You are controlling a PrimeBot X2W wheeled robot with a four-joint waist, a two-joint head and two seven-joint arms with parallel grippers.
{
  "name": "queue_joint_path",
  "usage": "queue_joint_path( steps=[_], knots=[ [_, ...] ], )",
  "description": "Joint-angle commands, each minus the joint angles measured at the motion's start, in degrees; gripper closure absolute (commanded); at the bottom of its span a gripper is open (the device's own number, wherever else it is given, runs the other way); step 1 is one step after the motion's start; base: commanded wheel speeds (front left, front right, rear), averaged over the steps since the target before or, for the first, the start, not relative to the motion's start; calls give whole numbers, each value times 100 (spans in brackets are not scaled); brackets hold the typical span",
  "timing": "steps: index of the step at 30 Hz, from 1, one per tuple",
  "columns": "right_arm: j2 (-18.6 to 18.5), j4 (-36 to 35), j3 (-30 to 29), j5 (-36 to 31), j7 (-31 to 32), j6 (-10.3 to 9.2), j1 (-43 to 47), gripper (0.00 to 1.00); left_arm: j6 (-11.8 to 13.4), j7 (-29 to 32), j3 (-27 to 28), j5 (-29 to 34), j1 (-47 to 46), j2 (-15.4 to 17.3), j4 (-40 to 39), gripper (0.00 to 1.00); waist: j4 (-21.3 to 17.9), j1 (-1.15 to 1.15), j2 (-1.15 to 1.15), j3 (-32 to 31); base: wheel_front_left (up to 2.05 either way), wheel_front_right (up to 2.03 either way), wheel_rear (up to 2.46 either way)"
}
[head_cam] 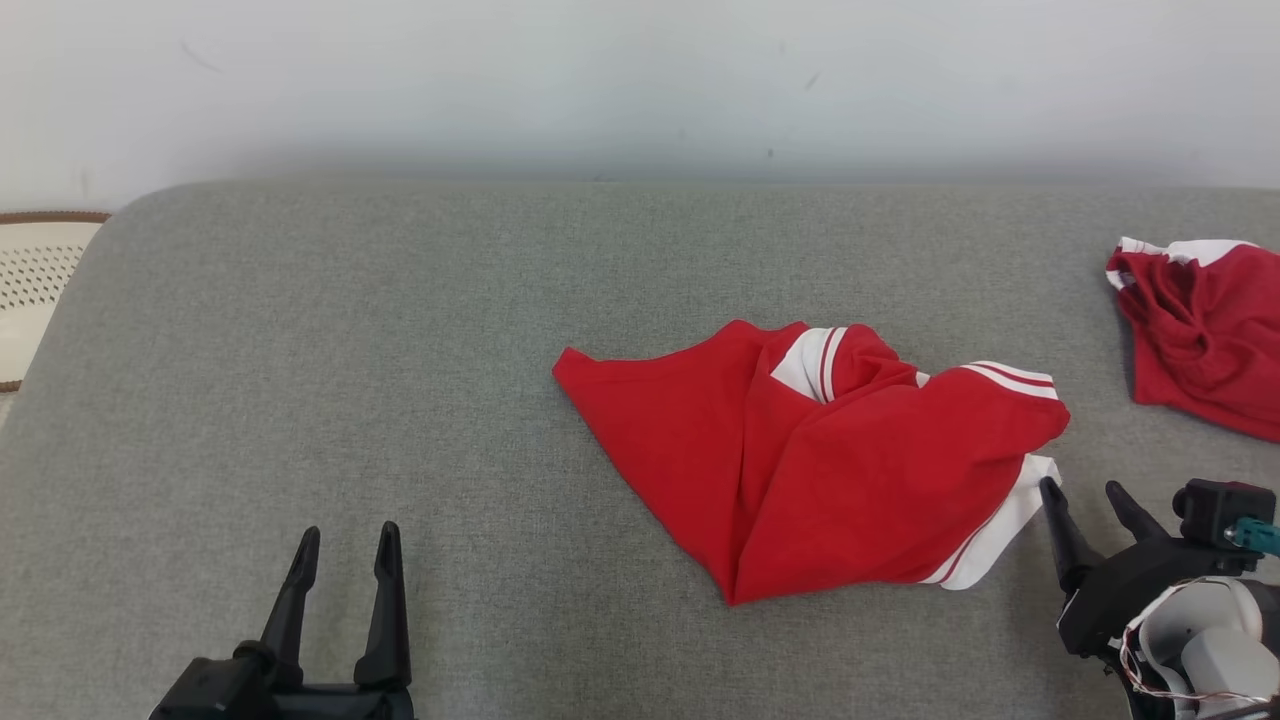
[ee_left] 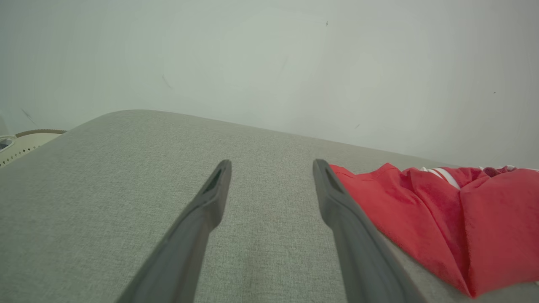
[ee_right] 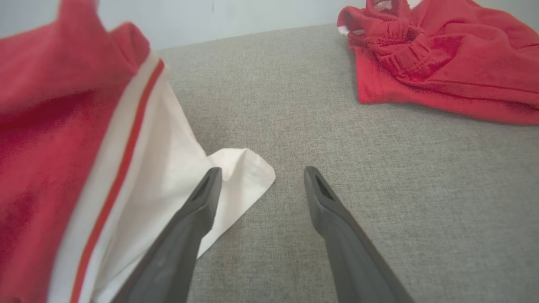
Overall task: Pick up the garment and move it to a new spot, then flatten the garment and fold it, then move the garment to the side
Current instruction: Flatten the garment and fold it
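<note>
A red garment [head_cam: 800,450] with white, red-striped trim lies crumpled in the middle of the grey cushion [head_cam: 400,330]. It also shows in the left wrist view as red cloth [ee_left: 454,219] at the right, and in the right wrist view [ee_right: 63,139] at the left. My right gripper [head_cam: 1085,495] stands open just right of the garment's white hem corner [ee_right: 240,172], with its left finger over that corner. My left gripper [head_cam: 345,545] is open at the lower left, well apart from the garment and empty.
A second red garment [head_cam: 1205,330] with white trim lies bunched at the cushion's right edge, also in the right wrist view [ee_right: 442,63]. A pale perforated basket [head_cam: 35,290] sits off the cushion's left end. A white wall runs behind.
</note>
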Motion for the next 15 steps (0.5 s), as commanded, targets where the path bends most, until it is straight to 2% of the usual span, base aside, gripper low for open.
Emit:
queue_joint_path(
  steps=[1,15],
  knots=[
    [-58,152,120,-98,78,0,-112,0,21,-17,-1,-7,-14,1,-13,0,43,0,0,46,0,0,0],
    [-29,1178,668,34,171,0,-1026,0,29,-18,-87,-28,-135,2,-42,0,196,0,0,321,0,0,0]
  ],
)
